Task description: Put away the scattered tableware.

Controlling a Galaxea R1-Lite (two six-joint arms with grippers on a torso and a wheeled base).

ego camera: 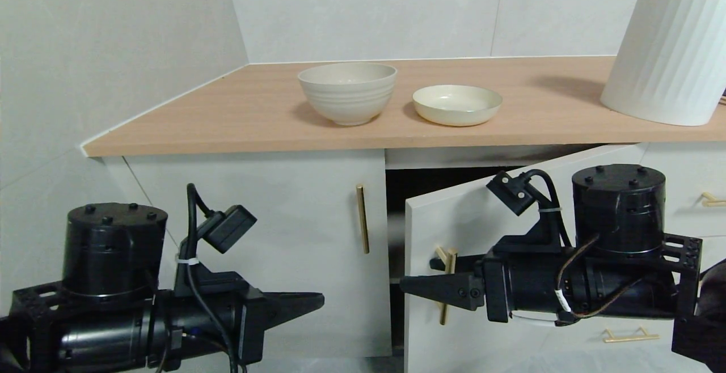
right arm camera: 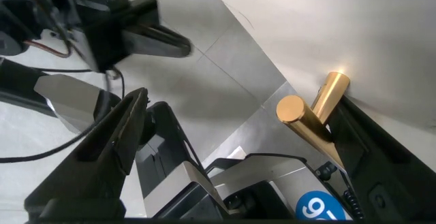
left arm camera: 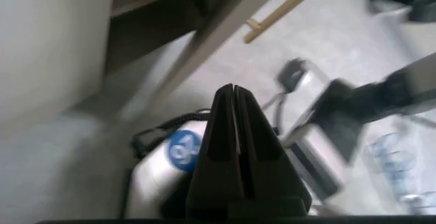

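Got the left tool point(ego camera: 315, 300) pinched fully shut on nothing, right tool point(ego camera: 422, 275) spread wide around the ajar door's point(ego camera: 471, 214) gold handle point(ego camera: 450, 265). Bowl point(ego camera: 347, 92) and dish point(ego camera: 457, 104) side by side on the surface point(ego camera: 227, 118).

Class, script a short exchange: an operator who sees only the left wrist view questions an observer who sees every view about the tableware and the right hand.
Operator: My left hand is shut. Where is the tableware?
Observer: A deep bowl and a shallow dish stand side by side, apart, on the wooden countertop.
Operator: And the right hand?
Observer: The right hand is open around the gold handle of the half-open cabinet door.
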